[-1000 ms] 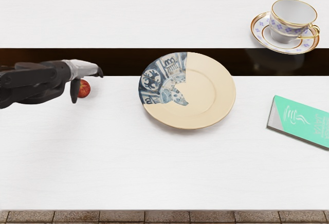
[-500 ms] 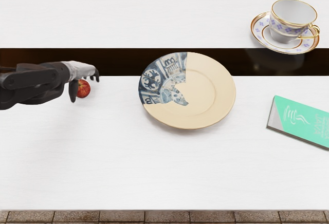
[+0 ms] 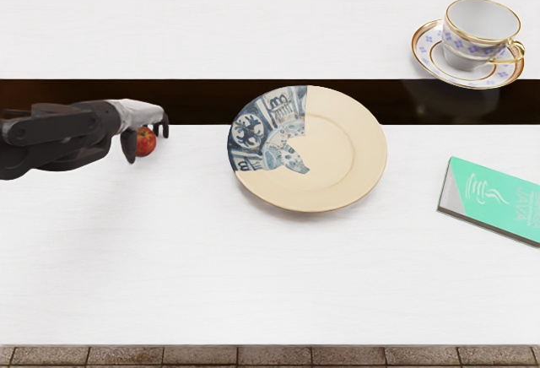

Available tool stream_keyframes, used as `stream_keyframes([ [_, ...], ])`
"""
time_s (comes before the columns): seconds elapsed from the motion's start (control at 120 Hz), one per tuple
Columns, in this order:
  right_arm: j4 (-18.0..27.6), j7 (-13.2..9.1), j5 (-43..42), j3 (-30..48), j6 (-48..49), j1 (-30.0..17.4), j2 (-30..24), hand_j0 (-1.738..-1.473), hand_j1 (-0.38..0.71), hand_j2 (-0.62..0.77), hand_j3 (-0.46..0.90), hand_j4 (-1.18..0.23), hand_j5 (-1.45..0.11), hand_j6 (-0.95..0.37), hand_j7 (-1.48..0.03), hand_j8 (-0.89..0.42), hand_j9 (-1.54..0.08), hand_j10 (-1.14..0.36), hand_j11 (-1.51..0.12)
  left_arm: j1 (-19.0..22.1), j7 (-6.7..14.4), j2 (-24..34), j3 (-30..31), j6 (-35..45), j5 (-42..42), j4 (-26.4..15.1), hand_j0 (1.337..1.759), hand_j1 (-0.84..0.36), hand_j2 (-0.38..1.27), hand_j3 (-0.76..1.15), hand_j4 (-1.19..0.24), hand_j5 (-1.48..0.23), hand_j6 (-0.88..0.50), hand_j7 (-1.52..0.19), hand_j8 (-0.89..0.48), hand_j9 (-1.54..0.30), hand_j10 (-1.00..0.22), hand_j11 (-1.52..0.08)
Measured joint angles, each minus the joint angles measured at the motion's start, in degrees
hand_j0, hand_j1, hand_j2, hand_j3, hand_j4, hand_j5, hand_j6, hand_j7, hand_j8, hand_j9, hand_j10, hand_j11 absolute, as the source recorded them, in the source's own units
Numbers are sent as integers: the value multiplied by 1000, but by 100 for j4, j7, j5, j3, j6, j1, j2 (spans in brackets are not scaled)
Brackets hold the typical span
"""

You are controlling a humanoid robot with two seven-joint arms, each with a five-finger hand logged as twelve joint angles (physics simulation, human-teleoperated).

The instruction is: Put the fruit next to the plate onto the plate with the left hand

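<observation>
Fruit (image 3: 148, 142): small, red, well left of plate (image 3: 342, 153), clear of rim. Top and left portions hidden by left hand (image 3: 140, 123). Stem end not visible; outline round, so long axis and heading cannot be determined. Hand fingers curled over fruit, thumb at its left side, not yet pinching it. Contact with table (image 3: 253, 258) unclear.

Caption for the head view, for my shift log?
Left hand is around the red fruit left of the patterned plate; transfer not yet made.
</observation>
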Motion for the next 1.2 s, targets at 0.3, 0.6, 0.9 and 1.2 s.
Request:
stream_keyframes([
  [0.3, 0, 0, 0, 0, 0, 0, 0, -1658, -312, -6, 0, -31, -40, -31, -40, -31, -40, -31, -40, 57, -12, -5, -24, 22, 9, -3, 1655, -272, 103, 0, -563, -726, -487, -763, -431, -739, -558, -737],
  [0.6, 0, 0, 0, 0, 0, 1, 0, -1658, -312, -6, 0, -31, -40, -31, -40, -31, -40, -31, -40, 136, -64, -7, -26, 77, 11, 30, 1648, -418, 284, 0, -752, -976, -317, -1071, -257, -1004, -476, -1014],
  [0.9, 0, 0, 0, 0, 0, 0, 0, -1658, -312, -6, 0, -31, -40, -31, -40, -31, -40, -31, -40, 61, -116, 160, -142, 67, -43, -89, 1636, -440, 258, 0, -829, -1128, -251, -1193, -147, -1181, -392, -1171],
  [1.2, 0, 0, 0, 0, 0, -2, 0, -1658, -312, -6, 0, -31, -40, -31, -40, -31, -40, -31, -40, -817, -140, 848, -243, 2, -764, -978, 1629, -384, 152, 0, -849, -1158, -330, -1203, -185, -1208, -423, -1230],
])
